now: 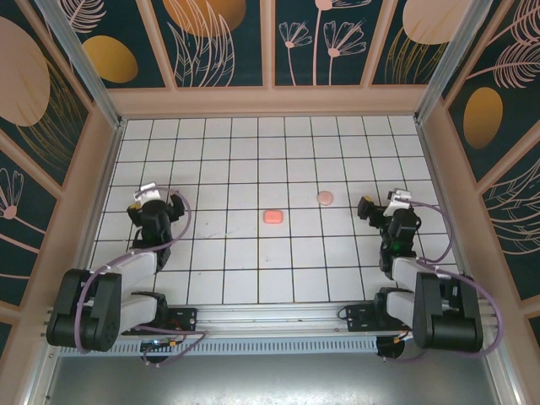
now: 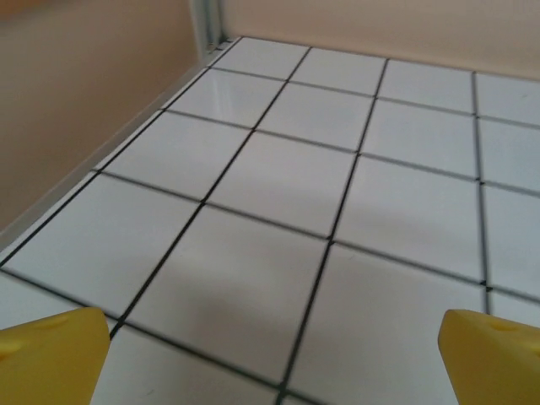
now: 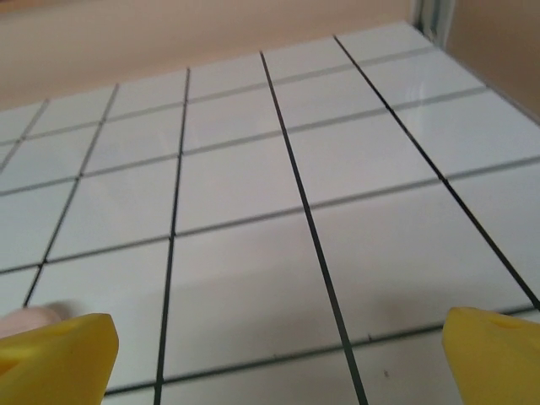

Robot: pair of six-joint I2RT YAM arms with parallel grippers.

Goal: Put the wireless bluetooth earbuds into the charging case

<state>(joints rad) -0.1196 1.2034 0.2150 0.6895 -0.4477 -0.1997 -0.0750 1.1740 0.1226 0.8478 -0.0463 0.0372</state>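
Note:
A pink rounded-rectangular charging case (image 1: 272,217) lies on the tiled floor midway between the arms. A flat round pink disc (image 1: 325,198) rests a little to its right and further back. The wireless bluetooth earbuds are out of view. My left gripper (image 1: 156,203) (image 2: 274,342) hovers low over bare tiles at the left, open, with nothing between its yellow fingertips (image 2: 55,350). My right gripper (image 1: 384,207) (image 3: 278,346) is open too, just right of the disc, holding nothing. A pale pink edge (image 3: 32,318) peeks from behind its left fingertip; I cannot tell what it is.
The white tiled floor (image 1: 253,160) is boxed in by beige walls (image 1: 270,101) on three sides, with metal corner posts. A wall runs close along the left gripper's left side (image 2: 76,126). Cables loop beside both arms.

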